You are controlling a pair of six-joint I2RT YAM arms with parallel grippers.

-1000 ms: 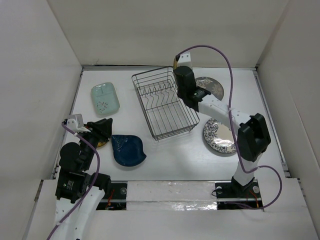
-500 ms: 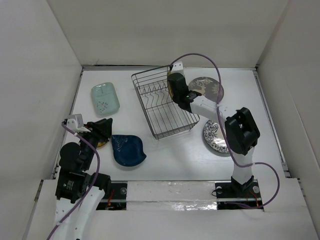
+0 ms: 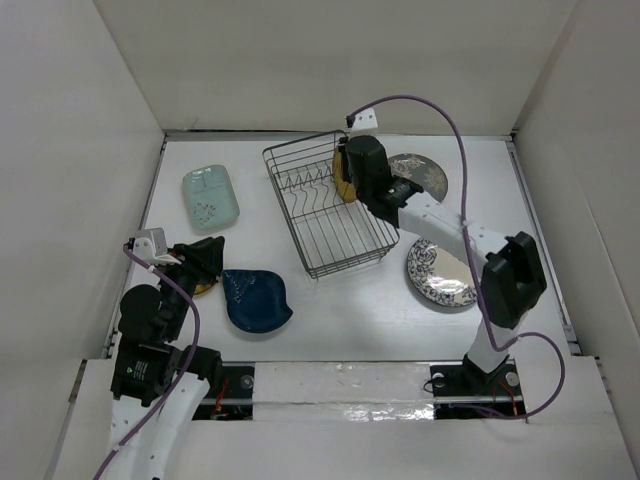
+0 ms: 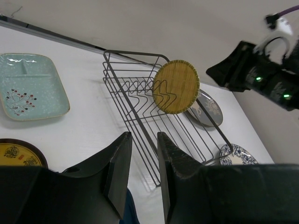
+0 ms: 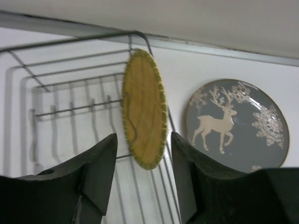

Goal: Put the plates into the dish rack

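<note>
A yellow round plate (image 5: 144, 109) stands on edge among the tines at the far end of the dish rack (image 3: 328, 215). My right gripper (image 5: 143, 140) is open, clear of that plate with nothing between its fingers. The grey deer plate (image 3: 420, 175) lies just right of the rack, and the blue-and-white plate (image 3: 437, 272) lies nearer. At the left, my left gripper (image 3: 208, 262) is open and holds nothing. It hangs over a second yellow plate (image 4: 18, 153), next to the dark blue leaf dish (image 3: 257, 299). The mint dish (image 3: 210, 197) lies at the far left.
White walls close in the table on the left, back and right. The right arm (image 3: 470, 240) stretches from its base across the blue-and-white plate to the rack. Its purple cable (image 3: 450, 120) loops above the deer plate.
The right gripper has opened and let go of the yellow plate, which now stands in the rack. The right wrist swung left over the rack and then eased back. The left arm has stayed put.
</note>
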